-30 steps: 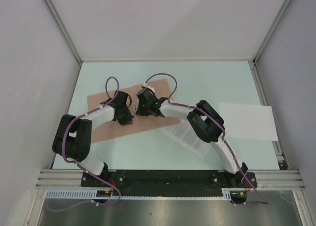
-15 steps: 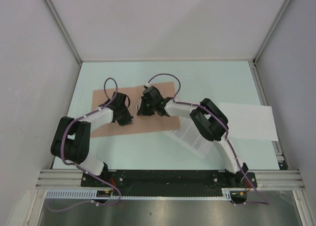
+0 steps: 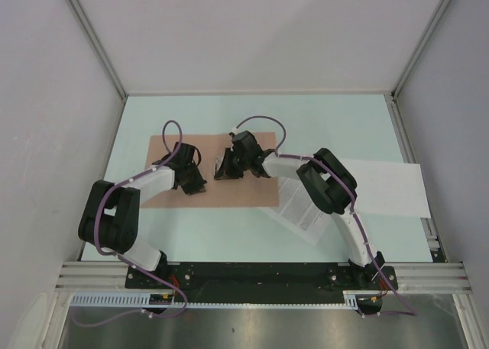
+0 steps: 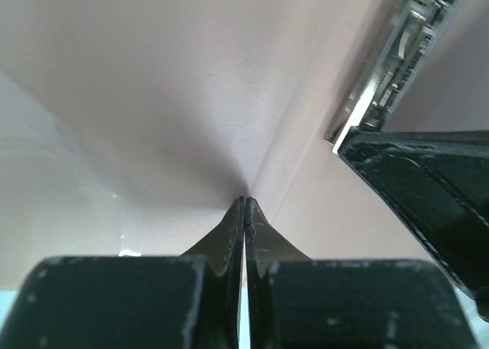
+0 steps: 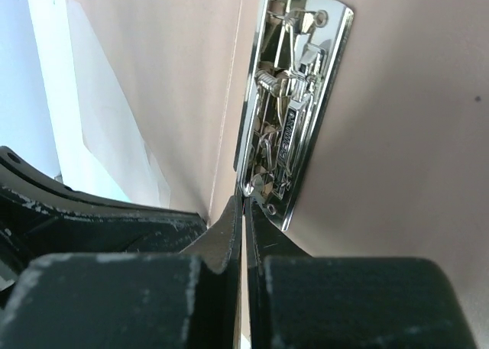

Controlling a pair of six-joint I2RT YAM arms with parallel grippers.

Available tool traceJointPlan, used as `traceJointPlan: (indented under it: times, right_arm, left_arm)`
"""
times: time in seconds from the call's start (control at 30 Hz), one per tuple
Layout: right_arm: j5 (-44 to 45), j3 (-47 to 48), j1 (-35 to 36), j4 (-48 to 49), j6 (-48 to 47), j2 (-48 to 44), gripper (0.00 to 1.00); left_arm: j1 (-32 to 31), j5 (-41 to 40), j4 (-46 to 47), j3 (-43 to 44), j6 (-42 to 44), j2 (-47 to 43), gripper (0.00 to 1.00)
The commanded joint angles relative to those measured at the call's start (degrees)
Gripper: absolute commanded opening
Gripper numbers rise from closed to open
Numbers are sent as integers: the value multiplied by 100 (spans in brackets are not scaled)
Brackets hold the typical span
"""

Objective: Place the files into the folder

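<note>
Both jaws pinched tight: left gripper (image 3: 192, 185) and right gripper (image 3: 224, 170) tips on the folder (image 3: 229, 195) — printed sheet (image 3: 300, 211) at its 4 o'clock, plain sheet (image 3: 390, 189) at 3

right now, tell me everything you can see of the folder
The folder is a thin, plain salmon-pink card, lying flat on the pale green table, left of centre. It looks opened out: a crease runs across it, and a chrome clip is fixed beside that crease. The left gripper and right gripper both touch it near the crease, jaws shut. The printed sheet lies at its near right corner.
</note>
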Motion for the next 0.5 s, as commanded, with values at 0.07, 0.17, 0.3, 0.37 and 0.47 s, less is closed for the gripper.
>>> traceJointPlan:
  times: [0.07,0.17,0.3,0.37,0.47]
  right_arm:
    - [452,-381,240,-905,-337,76,0]
    - [1156,-355,301,-1457,-495,59,0]
    - [2149,-214,319,-2600,-417,295,0]
    - [2344,-293,319,-2777,-320,357,0]
    - [2344,-477,310,-2690,-258,428,0]
  left_arm:
    - [-233,489,184,179,-348,223,2]
    - [-233,271,18,232,-620,584,0]
    - [-146,-212,-159,22,-796,558,0]
    - [-84,-267,-107,-93,-788,462,0]
    - [-75,-240,-194,-102,-832,479,0]
